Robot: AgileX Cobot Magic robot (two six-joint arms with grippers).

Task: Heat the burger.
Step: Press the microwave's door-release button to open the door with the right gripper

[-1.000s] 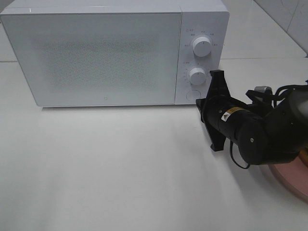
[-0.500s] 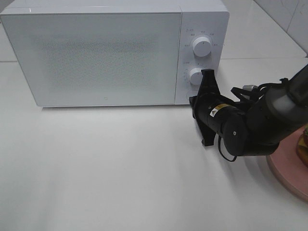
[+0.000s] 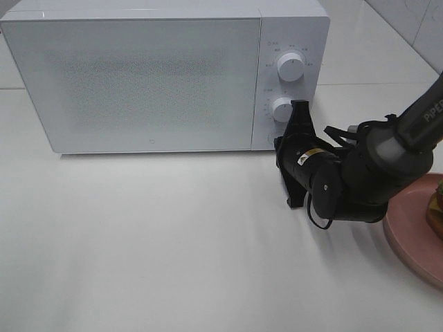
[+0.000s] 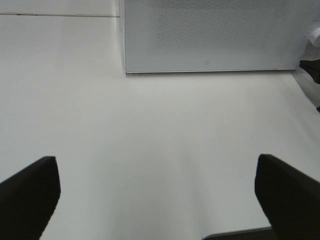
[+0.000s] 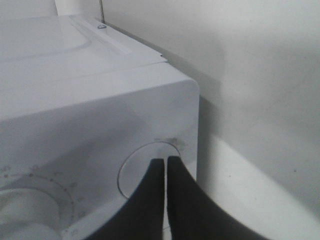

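Your right gripper (image 5: 166,162) is clenched, both fingers pressed together with nothing between them. Its tips are right at the round button (image 5: 135,172) low on the microwave (image 3: 138,83) panel, though you can't tell whether they touch it. Your left gripper (image 4: 157,200) hangs spread wide over the bare table (image 3: 173,242), holding nothing. The burger (image 3: 437,211) sits well apart from the right gripper, out at the right edge of the high view on the pink plate (image 3: 408,232), with the arm's black body between it and the microwave. Only a sliver shows, because the frame cuts off the rest: a brown and yellowish strip, layers unreadable.
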